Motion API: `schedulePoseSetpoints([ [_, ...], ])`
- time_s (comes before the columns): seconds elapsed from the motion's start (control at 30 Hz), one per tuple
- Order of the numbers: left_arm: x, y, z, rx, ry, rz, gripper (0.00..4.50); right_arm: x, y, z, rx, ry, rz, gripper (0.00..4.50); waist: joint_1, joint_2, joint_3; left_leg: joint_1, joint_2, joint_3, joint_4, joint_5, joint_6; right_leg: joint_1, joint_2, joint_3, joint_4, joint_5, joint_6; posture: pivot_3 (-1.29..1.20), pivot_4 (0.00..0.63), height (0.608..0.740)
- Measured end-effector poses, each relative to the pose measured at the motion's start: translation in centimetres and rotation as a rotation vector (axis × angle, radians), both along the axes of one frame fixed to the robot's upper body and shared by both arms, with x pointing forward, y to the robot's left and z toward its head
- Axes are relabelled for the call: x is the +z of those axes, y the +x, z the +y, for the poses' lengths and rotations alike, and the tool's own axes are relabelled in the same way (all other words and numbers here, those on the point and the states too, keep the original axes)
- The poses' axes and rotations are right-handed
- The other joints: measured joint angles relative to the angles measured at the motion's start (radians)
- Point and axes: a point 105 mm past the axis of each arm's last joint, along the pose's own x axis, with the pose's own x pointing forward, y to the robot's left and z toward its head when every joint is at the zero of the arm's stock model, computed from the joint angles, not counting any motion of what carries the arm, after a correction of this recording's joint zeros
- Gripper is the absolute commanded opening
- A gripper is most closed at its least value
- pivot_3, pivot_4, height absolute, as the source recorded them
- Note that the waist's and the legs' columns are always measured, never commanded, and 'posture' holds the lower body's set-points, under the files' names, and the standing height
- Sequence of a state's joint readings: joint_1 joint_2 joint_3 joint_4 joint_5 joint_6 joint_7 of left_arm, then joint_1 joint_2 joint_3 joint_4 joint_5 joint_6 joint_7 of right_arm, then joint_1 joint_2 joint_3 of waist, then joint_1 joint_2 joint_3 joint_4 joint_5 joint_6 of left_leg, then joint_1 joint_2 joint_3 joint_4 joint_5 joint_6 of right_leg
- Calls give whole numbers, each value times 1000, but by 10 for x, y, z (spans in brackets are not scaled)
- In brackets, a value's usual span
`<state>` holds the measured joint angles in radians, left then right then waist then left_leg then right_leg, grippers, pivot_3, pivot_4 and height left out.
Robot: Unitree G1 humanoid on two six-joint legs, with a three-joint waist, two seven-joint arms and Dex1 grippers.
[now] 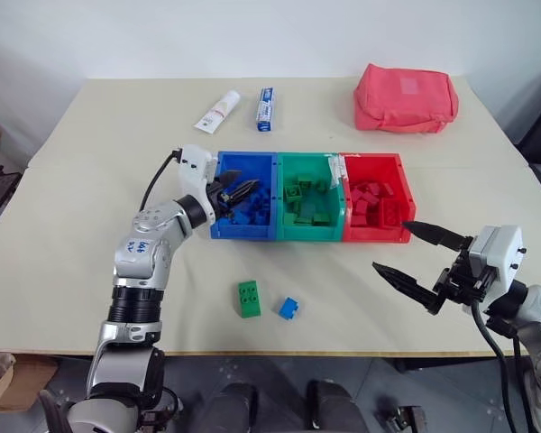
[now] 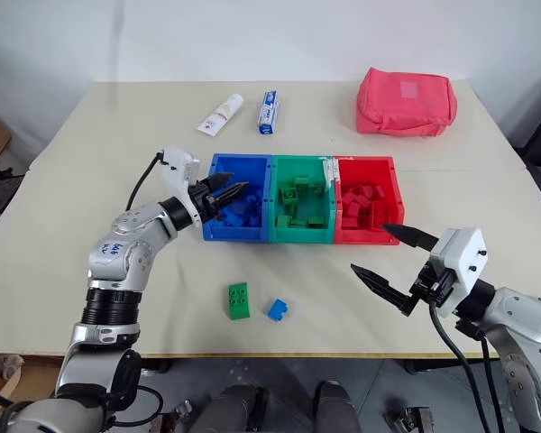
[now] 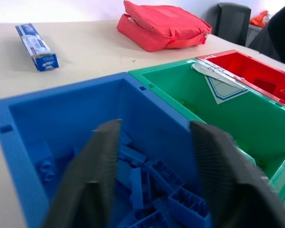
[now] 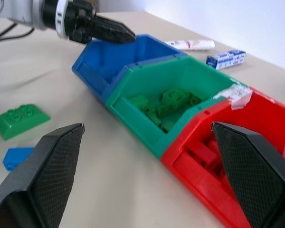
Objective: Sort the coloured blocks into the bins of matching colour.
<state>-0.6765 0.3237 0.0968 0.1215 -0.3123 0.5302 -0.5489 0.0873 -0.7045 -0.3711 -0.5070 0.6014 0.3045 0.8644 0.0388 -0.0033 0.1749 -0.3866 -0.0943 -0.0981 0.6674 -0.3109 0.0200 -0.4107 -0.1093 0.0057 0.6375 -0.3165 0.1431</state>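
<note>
Two loose blocks, green [image 1: 249,299] and blue [image 1: 289,308], are found on the surface before the blue bin [image 1: 218,225]. The left hand [image 1: 237,193], open and empty, is held over that bin. The right hand [image 1: 406,255], wide open, is placed before the red bin [image 1: 375,235], slightly farther off.

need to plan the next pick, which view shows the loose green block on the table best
The left eye view: the green block lies whole from above, studs up, beside the small blue block, in front of the bins. The right eye view shows it much the same. The right wrist view catches it low and side-on at the edge.
</note>
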Motion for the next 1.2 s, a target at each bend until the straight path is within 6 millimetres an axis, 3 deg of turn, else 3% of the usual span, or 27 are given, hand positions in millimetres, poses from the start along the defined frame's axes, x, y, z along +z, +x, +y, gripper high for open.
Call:
schedulePoseSetpoints([
  [0.17,-18,-40,36,-173,245,-43,3426,-3,0,1,33,-25,20,4500,-27,1,0,1,2,-1,-3,-1,-1,-1,-2,1,0,-1,-1,0,150,740],
  [0.33,-34,-76,61,-386,333,-42,3426,-2,3,0,59,-57,20,4500,-24,1,0,1,2,-1,-2,-1,-1,0,-3,1,-6,-1,-1,0,150,740],
  [0.5,-42,-96,85,-467,419,-25,4489,-6,2,-3,75,-92,36,4500,-11,1,0,0,1,-3,-2,-1,-1,2,-4,1,-8,-1,-1,0,150,740],
  [0.53,-43,-99,84,-489,433,-37,4489,-8,0,-3,85,-104,46,4500,-10,1,0,0,1,-3,-2,-1,0,2,-4,1,-8,-1,-1,0,150,740],
  [0.67,-55,-119,59,-653,503,-80,4489,-18,-5,-2,110,-122,89,4500,-11,1,0,0,1,-2,-2,-1,0,2,-5,2,-9,-1,-1,0,150,740],
  [0.77,-65,-131,21,-789,512,-121,4489,-22,-12,-2,143,-163,121,4500,-11,1,0,0,1,-2,-2,-1,0,3,-4,2,-9,-1,-1,0,150,740],
  [0.93,-76,-129,-30,-861,551,-135,4489,-32,-25,-5,177,-208,188,4500,-12,1,0,0,1,-1,-1,-1,0,2,-3,0,-7,0,-1,0,150,740],
  [1.1,-84,-124,-63,-896,645,-106,4489,-41,-43,-1,246,-234,244,4500,-11,1,0,1,1,-1,-1,-1,0,2,0,1,-6,0,-1,0,150,740],
  [1.2,-90,-124,-69,-918,696,-90,4489,-45,-50,1,289,-255,253,4500,-15,1,0,1,1,0,-1,-1,0,1,0,1,-6,0,-1,0,150,740],
])
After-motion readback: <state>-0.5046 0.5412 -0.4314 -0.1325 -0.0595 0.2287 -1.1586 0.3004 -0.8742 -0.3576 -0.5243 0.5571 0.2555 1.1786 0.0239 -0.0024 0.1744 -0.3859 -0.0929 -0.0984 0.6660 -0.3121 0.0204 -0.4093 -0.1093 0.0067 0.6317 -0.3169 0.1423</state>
